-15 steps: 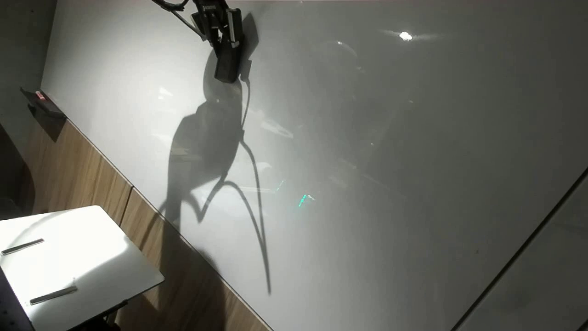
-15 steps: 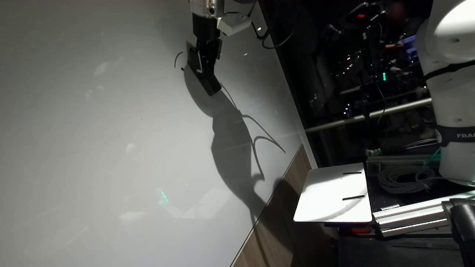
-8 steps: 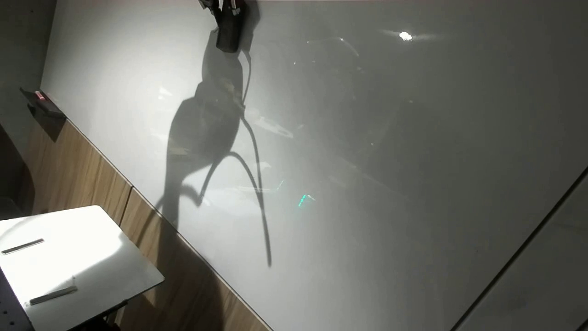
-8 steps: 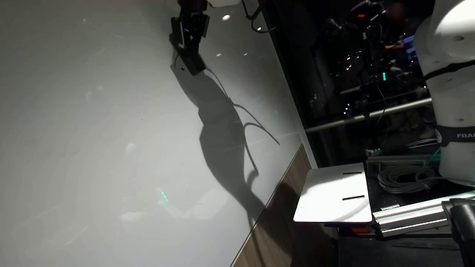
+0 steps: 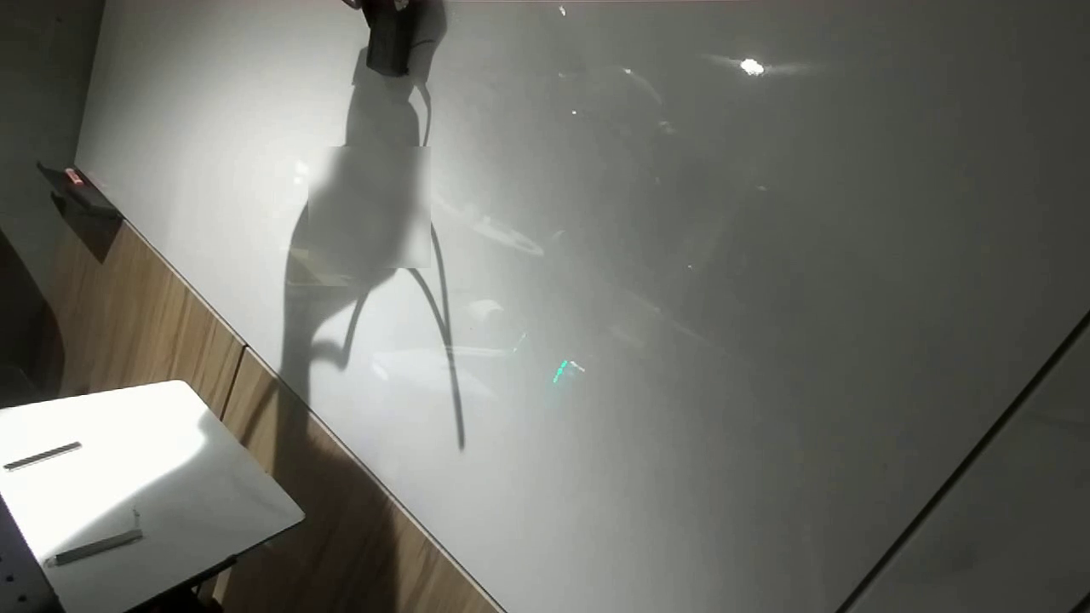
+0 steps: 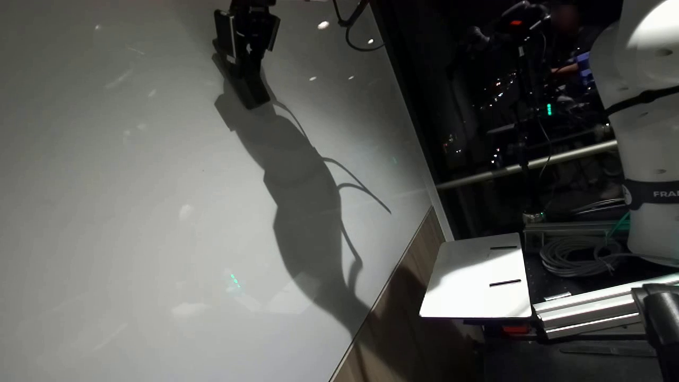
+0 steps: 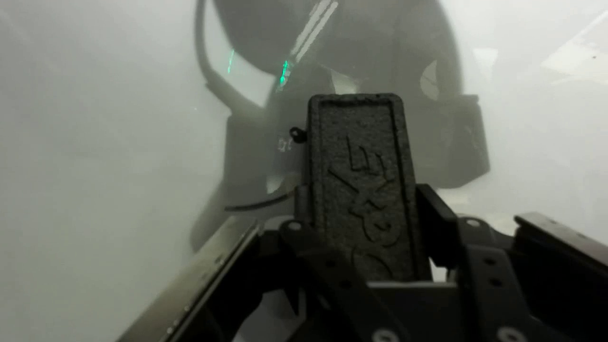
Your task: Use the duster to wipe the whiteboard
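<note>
The duster [image 7: 361, 185] is a dark grey oblong block with scratched lines on its face. My gripper [image 7: 368, 216] is shut on its sides, and the duster points away from the wrist. The whiteboard [image 7: 109, 156] lies behind it; a black dot and a curved dark line show on it just left of the duster, partly covered. In an exterior view the duster [image 6: 252, 90] and gripper [image 6: 245, 55] are close over the whiteboard [image 6: 159, 212], hiding those marks; contact cannot be told. In an exterior view the duster [image 5: 390, 44] is at the top edge of the whiteboard [image 5: 681, 340], gripper mostly cut off.
A small white tabletop [image 5: 111, 477] with two dark bars stands below the board. Wood panelling [image 5: 162, 298] runs along the board's lower edge. A dark tray [image 5: 89, 197] with a red item is at its corner. The robot base [image 6: 650, 138] and coiled cable [image 6: 578, 257] are beside the tabletop.
The gripper has moved with the duster, upward and slightly left in an exterior view, left and up in an exterior view. The dark arc and dot seen earlier there are now hidden in that view.
</note>
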You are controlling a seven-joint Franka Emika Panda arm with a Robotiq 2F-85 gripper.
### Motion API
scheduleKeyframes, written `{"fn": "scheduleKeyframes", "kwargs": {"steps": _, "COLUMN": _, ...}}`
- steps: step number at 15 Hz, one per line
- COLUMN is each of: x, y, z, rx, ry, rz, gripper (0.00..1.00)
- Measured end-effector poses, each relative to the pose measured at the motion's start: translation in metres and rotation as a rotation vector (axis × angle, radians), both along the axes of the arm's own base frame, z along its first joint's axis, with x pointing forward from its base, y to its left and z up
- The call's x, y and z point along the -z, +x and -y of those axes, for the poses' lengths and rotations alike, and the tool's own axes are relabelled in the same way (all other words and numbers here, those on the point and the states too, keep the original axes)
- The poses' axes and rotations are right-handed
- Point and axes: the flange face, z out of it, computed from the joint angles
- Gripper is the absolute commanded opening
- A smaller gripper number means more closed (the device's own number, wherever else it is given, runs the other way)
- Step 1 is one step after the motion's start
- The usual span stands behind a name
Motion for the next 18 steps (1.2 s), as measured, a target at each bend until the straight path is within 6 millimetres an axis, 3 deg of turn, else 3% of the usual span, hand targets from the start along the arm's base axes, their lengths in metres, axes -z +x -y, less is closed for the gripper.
{"fn": "scheduleKeyframes", "kwargs": {"steps": 10, "x": 0.02, "y": 0.013, "z": 0.015, "rx": 0.027, "ry": -0.006, "rz": -0.033, "gripper": 0.29}}
{"fn": "scheduleKeyframes", "kwargs": {"steps": 18, "x": 0.042, "y": 0.018, "z": 0.063, "rx": 0.106, "ry": -0.02, "rz": -0.075, "gripper": 0.29}}
